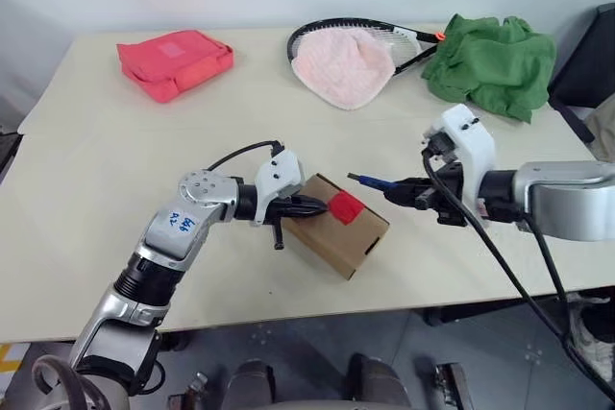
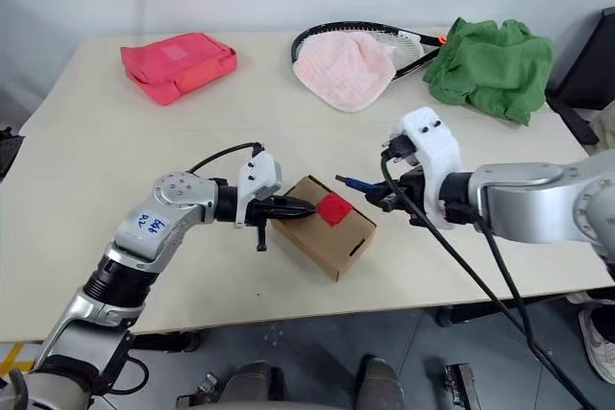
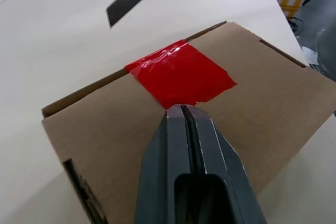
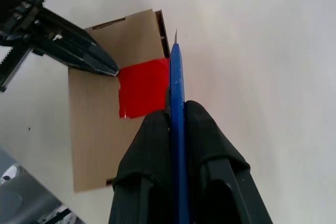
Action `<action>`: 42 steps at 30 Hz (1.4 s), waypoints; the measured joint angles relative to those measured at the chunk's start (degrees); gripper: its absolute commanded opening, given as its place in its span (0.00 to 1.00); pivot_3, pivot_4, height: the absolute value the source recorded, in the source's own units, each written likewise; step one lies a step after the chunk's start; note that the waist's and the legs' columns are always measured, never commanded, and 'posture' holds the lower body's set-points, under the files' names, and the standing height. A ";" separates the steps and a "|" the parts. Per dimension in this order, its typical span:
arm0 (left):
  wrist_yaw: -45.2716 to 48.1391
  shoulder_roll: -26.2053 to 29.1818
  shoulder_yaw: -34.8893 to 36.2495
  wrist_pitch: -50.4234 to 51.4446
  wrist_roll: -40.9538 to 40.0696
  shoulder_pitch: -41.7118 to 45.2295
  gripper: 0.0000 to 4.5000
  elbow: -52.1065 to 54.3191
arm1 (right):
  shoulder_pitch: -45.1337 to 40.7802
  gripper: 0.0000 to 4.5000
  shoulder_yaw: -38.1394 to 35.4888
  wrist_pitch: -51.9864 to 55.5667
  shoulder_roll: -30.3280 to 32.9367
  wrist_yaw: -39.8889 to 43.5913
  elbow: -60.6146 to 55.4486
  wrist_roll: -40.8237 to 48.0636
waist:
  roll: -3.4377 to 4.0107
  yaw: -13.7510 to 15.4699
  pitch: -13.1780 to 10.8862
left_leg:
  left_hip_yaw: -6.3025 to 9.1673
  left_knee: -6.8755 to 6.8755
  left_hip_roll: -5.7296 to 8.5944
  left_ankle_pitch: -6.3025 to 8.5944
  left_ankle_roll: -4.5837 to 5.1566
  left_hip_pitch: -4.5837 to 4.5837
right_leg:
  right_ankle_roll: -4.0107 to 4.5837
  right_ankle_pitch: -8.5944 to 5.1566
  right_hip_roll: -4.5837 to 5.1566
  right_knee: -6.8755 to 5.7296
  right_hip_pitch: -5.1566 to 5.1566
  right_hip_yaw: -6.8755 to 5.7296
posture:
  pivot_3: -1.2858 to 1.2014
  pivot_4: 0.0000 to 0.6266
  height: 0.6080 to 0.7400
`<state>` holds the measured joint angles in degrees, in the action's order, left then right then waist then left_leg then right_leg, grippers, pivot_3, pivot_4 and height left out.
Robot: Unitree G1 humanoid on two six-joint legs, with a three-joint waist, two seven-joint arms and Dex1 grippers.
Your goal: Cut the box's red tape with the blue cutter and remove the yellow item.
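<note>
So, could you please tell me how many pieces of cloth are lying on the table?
2: a pink cloth draped over the racket's head at the far side, and a crumpled green cloth just right of it, at the far right corner.

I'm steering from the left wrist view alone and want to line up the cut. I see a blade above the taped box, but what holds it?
Observer: The right hand is shut on the blue cutter, blade towards the box.
Operator: Is the blade touching the red tape?
Observer: I cannot tell; in the right wrist view its tip runs past the edge of the red tape.
Operator: Where is my left hand on the box?
Observer: The left hand is shut, its tip at the tape's edge on the box top.
Operator: Anything else on the table?
Observer: A pink pouch, a racket and a green cloth lie at the far side.
</note>
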<state>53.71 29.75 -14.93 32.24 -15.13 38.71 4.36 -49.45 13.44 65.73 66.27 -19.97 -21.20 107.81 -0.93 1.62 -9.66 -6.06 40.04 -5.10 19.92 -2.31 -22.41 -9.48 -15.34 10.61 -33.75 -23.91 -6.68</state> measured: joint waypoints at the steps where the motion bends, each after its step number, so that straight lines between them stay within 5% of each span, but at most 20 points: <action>1: -0.15 0.11 0.07 0.72 -0.02 -0.07 0.00 0.53 | -1.12 0.03 0.86 0.63 -0.53 -1.03 0.70 0.48 | 0.00 -0.01 0.00 | 0.00 0.00 0.00 0.00 0.00 0.00 | 0.00 0.00 0.00 0.00 0.00 0.00 | 0.52 0.24 1.00; 12: -1.10 0.15 0.44 6.75 -0.57 -0.31 0.00 3.94 | -7.18 0.03 4.13 5.99 -6.31 -1.66 4.38 -3.19 | 0.00 -0.03 0.00 | -0.01 -0.01 0.00 0.00 0.00 0.00 | 0.00 0.00 0.00 -0.02 -0.01 -0.01 | 0.52 0.24 1.00; 42: -2.80 0.31 1.55 11.62 -1.83 -1.65 0.00 7.35 | -16.77 0.03 0.87 26.46 -15.32 22.07 12.34 -24.51 | 0.02 -0.21 0.01 | -0.03 -0.03 0.00 0.00 0.00 0.01 | 0.00 0.00 0.00 -0.06 -0.02 0.00 | 0.52 0.24 1.00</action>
<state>50.92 30.05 -13.37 43.86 -16.96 37.06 11.72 -66.22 14.31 92.19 50.95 2.10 -8.86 83.30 -0.91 1.41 -9.65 -6.10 40.02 -5.10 19.92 -2.31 -22.40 -9.48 -15.34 10.60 -33.81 -23.93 -6.67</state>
